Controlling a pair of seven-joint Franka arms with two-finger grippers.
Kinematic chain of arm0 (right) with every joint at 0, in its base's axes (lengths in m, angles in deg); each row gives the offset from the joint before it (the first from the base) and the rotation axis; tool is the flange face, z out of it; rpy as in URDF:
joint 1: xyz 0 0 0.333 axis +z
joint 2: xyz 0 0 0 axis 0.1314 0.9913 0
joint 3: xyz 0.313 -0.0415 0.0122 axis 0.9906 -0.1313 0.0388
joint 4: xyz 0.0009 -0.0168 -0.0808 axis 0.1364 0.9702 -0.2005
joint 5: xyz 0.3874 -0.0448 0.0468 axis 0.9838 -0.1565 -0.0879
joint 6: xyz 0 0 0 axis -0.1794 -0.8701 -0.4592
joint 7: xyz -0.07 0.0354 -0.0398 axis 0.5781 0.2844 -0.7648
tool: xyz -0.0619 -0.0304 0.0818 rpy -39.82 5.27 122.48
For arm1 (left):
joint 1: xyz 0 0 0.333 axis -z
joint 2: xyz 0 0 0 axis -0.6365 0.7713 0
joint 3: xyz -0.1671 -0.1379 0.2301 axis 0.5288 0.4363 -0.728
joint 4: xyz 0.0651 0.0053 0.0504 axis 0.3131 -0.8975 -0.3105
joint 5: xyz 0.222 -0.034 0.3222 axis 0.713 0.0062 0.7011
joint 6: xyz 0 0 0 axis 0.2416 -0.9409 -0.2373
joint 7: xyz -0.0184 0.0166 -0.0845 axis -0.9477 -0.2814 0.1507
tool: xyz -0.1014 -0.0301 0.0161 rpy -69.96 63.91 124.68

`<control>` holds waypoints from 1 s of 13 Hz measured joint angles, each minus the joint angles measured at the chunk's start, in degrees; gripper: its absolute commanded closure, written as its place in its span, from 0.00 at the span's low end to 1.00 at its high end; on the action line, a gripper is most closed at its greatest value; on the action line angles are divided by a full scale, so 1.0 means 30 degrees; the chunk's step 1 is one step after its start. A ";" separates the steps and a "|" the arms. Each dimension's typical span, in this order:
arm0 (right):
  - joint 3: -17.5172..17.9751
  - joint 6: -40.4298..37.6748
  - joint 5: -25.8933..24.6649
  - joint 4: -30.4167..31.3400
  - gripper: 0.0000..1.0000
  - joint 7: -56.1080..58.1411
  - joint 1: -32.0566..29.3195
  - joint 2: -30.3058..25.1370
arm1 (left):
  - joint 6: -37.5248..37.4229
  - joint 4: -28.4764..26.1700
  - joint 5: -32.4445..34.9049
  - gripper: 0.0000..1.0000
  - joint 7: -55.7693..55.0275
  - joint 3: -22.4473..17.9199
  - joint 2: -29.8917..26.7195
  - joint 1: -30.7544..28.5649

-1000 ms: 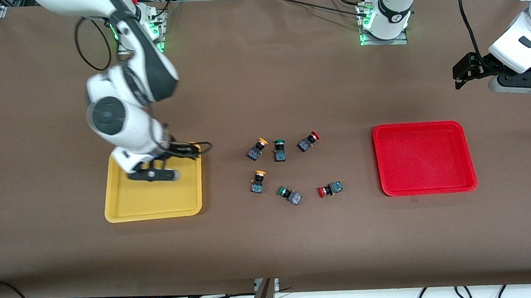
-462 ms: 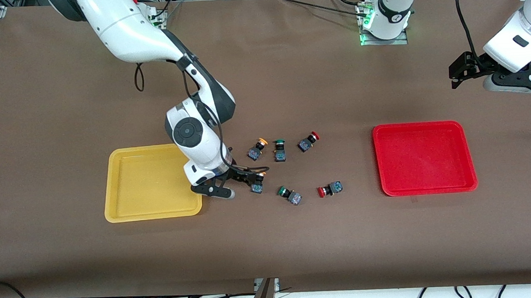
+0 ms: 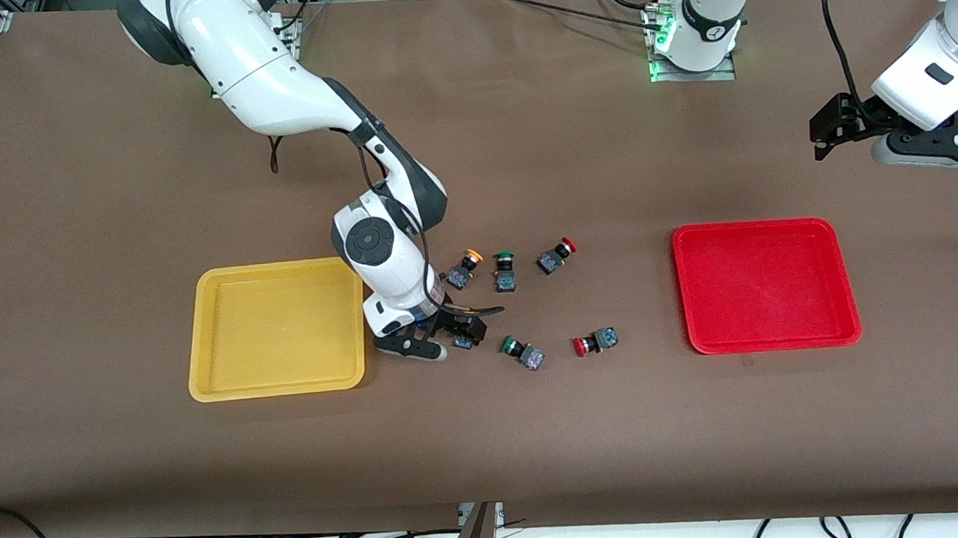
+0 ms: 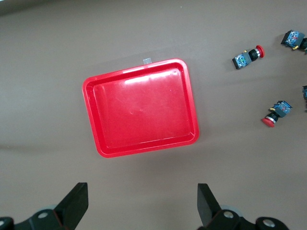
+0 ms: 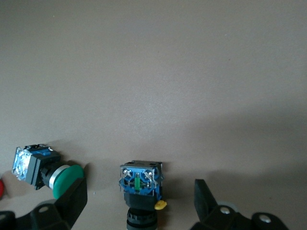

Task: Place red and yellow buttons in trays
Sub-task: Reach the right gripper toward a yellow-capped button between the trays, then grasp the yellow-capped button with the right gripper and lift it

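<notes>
I have the right tool (image 3: 459,330) spread wide, low over a yellow button (image 5: 141,184) that sits between its fingers near the middle of the desk, just beside the empty yellow tray (image 3: 276,329). My left tool (image 3: 821,130) waits wide open and empty up near the desk's left-arm edge, above the empty red tray (image 4: 141,107). The other yellow button (image 3: 462,271) and both red buttons (image 3: 555,256) lie on the desk between the trays.

You are looking at a desk (image 3: 539,432) covered in matt brown cloth with a faint weave. The red tray (image 4: 140,108) is showing as smooth plastic, catching glossy highlights; the yellow tray (image 3: 276,329) is showing as the same plastic, duller. The yellow button (image 5: 141,192) is showing a hard plastic body with shiny metal terminal screws.
</notes>
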 measured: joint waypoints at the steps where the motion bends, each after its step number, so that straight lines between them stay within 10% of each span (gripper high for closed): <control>1: 0.0000 0.0245 0.0000 -0.0034 0.04 -0.0031 0.0095 0.0145 | -0.0010 0.0007 0.0000 0.00 -0.0027 0.0175 -0.0005 0.0014; 4: 0.0000 0.0819 0.0000 -0.0078 0.15 -0.0074 0.0286 0.0664 | -0.0204 0.0061 0.0000 0.00 -0.0058 0.0295 -0.0029 0.0040; 9: -0.0044 0.1003 -0.0012 -0.0109 0.76 -0.0033 0.0465 0.1077 | -0.0439 0.0075 0.0000 0.00 -0.0068 0.0218 -0.0030 -0.0040; 13: -0.0241 -0.0332 -0.0032 -0.0493 0.78 0.0195 0.0436 0.0916 | -0.0451 0.0075 0.0000 0.00 -0.0069 0.0210 -0.0030 -0.0068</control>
